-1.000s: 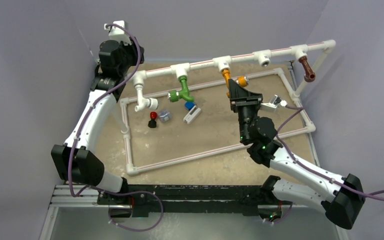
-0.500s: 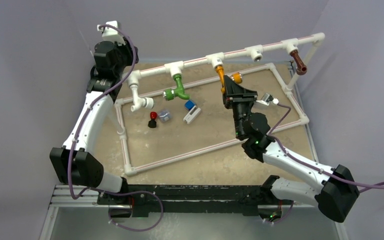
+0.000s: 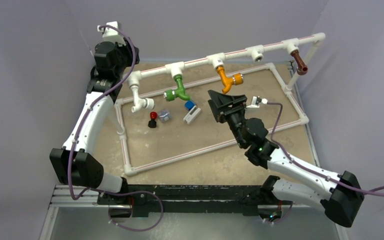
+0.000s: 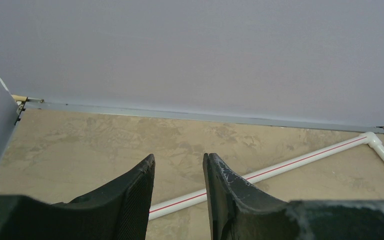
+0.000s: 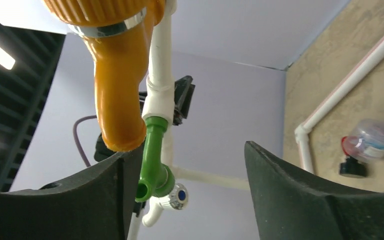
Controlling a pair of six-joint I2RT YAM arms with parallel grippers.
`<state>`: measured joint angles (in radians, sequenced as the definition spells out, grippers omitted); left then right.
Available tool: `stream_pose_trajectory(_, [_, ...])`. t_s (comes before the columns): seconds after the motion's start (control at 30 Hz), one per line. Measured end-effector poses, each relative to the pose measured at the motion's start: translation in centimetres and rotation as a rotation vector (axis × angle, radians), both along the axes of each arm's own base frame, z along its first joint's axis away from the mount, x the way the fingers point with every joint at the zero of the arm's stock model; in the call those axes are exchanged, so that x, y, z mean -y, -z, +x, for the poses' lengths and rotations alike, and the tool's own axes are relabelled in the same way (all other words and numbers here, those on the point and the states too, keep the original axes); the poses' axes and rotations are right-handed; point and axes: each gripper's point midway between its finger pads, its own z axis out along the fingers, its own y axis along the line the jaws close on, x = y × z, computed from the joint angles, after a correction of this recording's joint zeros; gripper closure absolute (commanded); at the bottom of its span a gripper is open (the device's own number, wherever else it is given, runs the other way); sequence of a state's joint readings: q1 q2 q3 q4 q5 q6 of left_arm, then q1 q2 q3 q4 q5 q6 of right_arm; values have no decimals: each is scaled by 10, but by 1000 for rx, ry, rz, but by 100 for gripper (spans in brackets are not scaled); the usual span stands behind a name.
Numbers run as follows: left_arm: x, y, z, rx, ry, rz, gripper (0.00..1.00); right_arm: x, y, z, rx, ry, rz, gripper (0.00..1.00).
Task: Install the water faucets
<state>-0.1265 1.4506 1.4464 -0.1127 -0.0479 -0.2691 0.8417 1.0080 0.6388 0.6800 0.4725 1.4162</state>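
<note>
1 bent glossy orng faucet [image 3: 225,80]

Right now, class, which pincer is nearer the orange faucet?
Right. The right pincer hangs open right beside the orange faucet, not gripping it. The left pincer is away at the back left corner, beyond the green faucet.

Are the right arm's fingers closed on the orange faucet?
No, the fingers stand wide open, and the orange faucet hangs from the white pipe.
</note>
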Motion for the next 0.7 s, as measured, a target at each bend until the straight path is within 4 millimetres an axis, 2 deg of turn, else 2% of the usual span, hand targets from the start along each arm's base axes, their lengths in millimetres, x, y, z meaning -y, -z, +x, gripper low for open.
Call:
stream_pose_trajectory(0.07, [0,0,0,0,1,-2,60,5,4,-5,-8,0,-30,20])
stream_pose_trajectory(0.17, [0,0,0,-1,1,-2,60,16,-1,-13,13,14,-72,16])
stream_pose_trajectory(0.43, [1,0,0,-1,3,-2,60,49,-15,-29,128,94,-332,16])
stream_pose_trajectory(0.57, [1,0,0,0,4,-2,60,64,-35,-35,222,139,-519,16])
stream_pose_trajectory(0.7, [1,0,0,-1,5,-2,60,78,-61,-42,357,181,-730,11])
